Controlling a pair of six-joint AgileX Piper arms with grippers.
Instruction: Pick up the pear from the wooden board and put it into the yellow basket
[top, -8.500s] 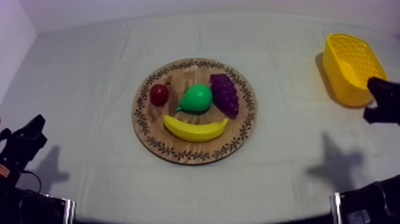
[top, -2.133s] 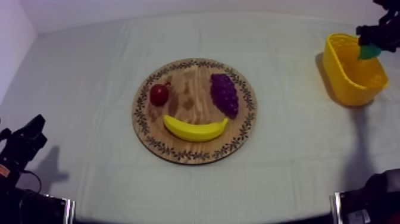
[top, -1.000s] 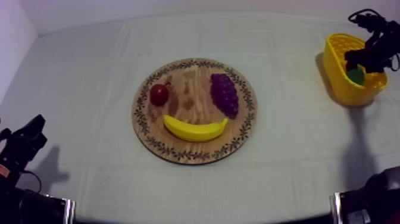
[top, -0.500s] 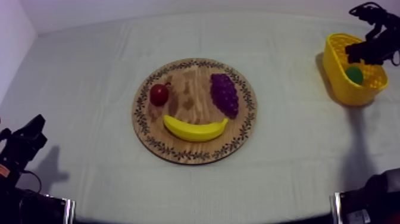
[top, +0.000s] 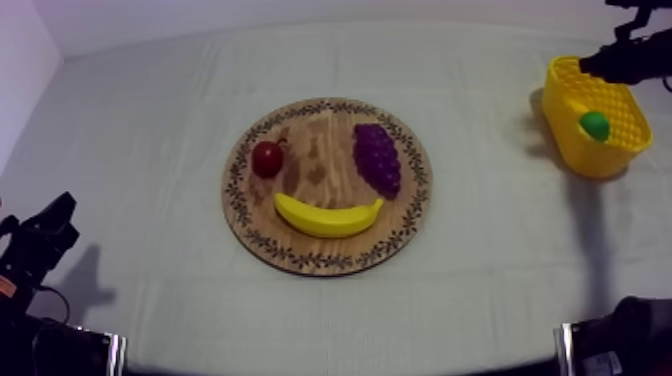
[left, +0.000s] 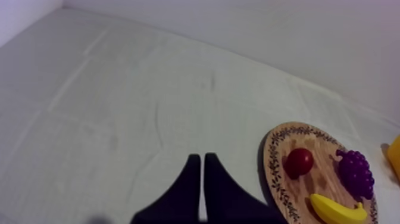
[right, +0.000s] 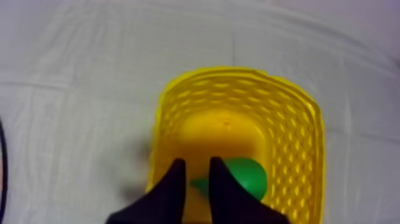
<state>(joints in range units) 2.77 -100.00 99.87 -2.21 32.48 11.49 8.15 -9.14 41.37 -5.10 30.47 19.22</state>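
The green pear (top: 595, 125) lies inside the yellow basket (top: 572, 148) at the table's far right. My right gripper (top: 588, 68) hangs above the basket's far rim. In the right wrist view its fingers (right: 174, 182) stand slightly apart, open and empty, over the basket (right: 297, 149), with the pear (right: 247, 176) resting on the bottom just beyond them. The round wooden board (top: 330, 258) sits mid-table. My left gripper (top: 58, 215) rests low at the left, its fingers together as a narrow wedge (left: 202, 159).
On the board lie a banana (top: 328, 215), a bunch of grapes (top: 377, 158) and a small red fruit (top: 267, 158). The left wrist view has the board (left: 275, 179) off to the side of my left gripper, across bare cloth.
The pear left the board in my right gripper, went to the basket and was let go there. Over the last second the right gripper rose off the pear, which stays in the basket.
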